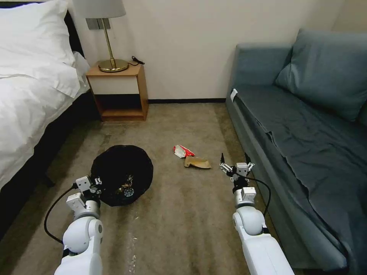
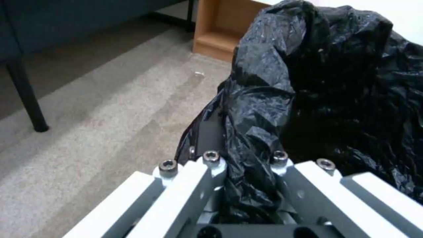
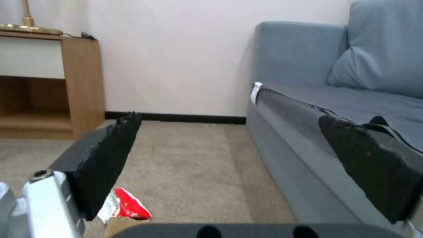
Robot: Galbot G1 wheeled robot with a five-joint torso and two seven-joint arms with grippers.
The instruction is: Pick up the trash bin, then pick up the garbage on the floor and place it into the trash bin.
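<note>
The trash bin, lined with a glossy black bag, is at the left over the carpet, its mouth turned toward me. Some litter lies inside it. My left gripper is shut on the bin's near rim, with the bag bunched between its fingers. Of the garbage, a red-and-white wrapper and a tan paper scrap lie on the floor mid-room. My right gripper hangs open just right of the scrap, apart from it. The wrapper shows past one of its pads.
A bed with white linen runs along the left. A wooden nightstand with a brass lamp stands at the back wall. A blue-grey sofa lines the right side, close to my right arm. Carpet lies between.
</note>
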